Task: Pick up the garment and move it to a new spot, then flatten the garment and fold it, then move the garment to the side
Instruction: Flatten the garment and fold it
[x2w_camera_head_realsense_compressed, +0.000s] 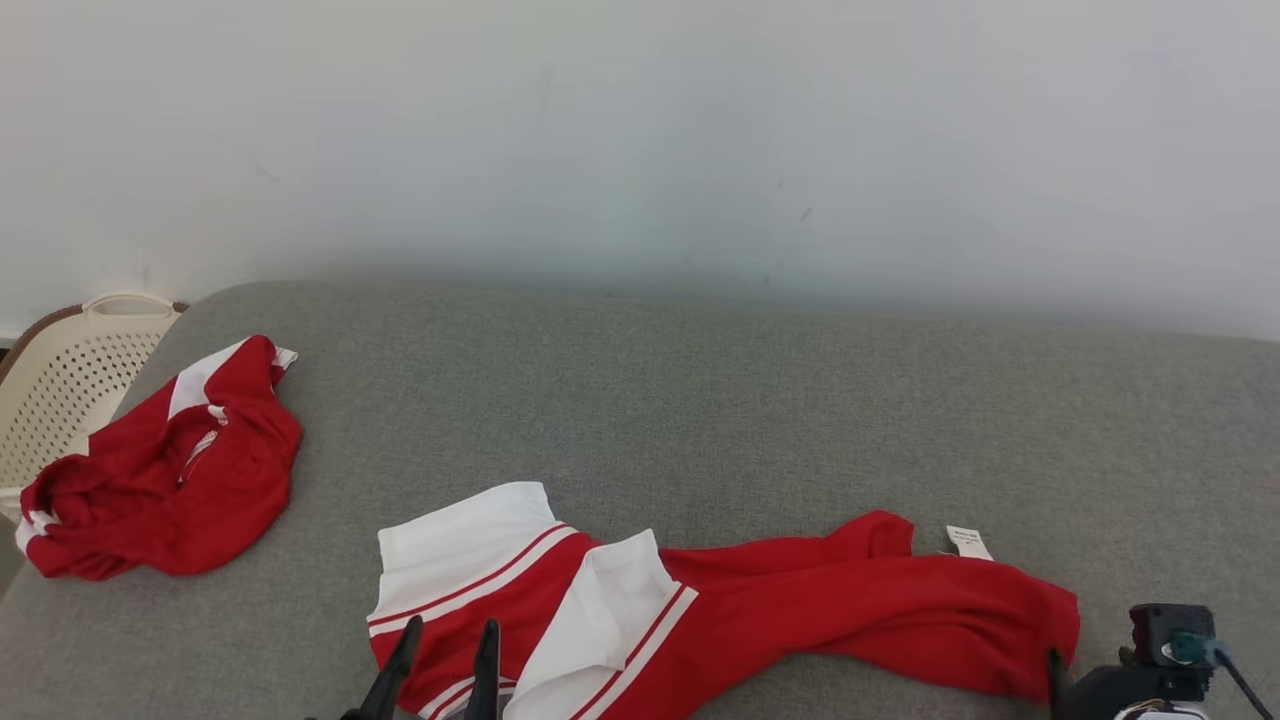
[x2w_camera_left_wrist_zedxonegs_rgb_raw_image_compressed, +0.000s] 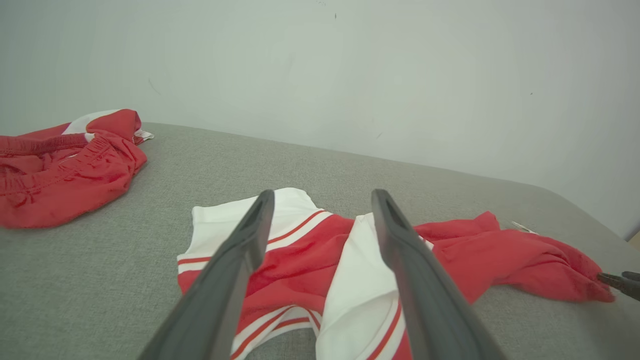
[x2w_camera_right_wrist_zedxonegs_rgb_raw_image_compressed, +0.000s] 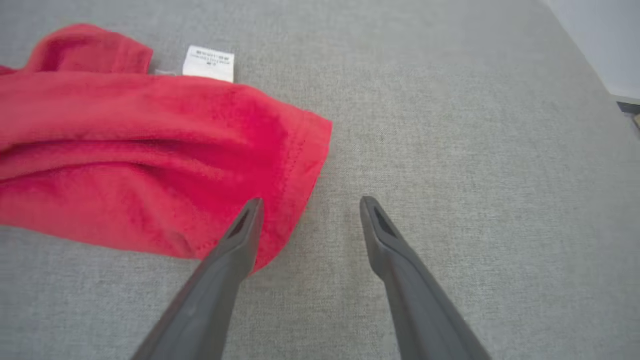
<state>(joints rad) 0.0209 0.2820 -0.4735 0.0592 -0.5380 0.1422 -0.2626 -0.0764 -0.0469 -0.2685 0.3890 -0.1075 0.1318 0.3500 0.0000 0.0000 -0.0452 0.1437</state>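
Flattening is calling for corner pinches: left gripper (x2w_camera_left_wrist_zedxonegs_rgb_raw_image_compressed: 322, 195) is hovering, fingers apart, over the garment's (x2w_camera_head_realsense_compressed: 800, 610) striped end, right gripper (x2w_camera_right_wrist_zedxonegs_rgb_raw_image_compressed: 311, 201) likewise apart at its hem corner.

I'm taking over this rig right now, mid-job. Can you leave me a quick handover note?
Left end effector: open, holding nothing, over the garment's white-striped end.
Right end effector: open, holding nothing, at the garment's red hem corner.
Garment: stretched lengthwise on the grey surface, rumpled, not folded. A second red garment lies bunched at far left, near a basket.
Left to do: flatten, fold, move aside.
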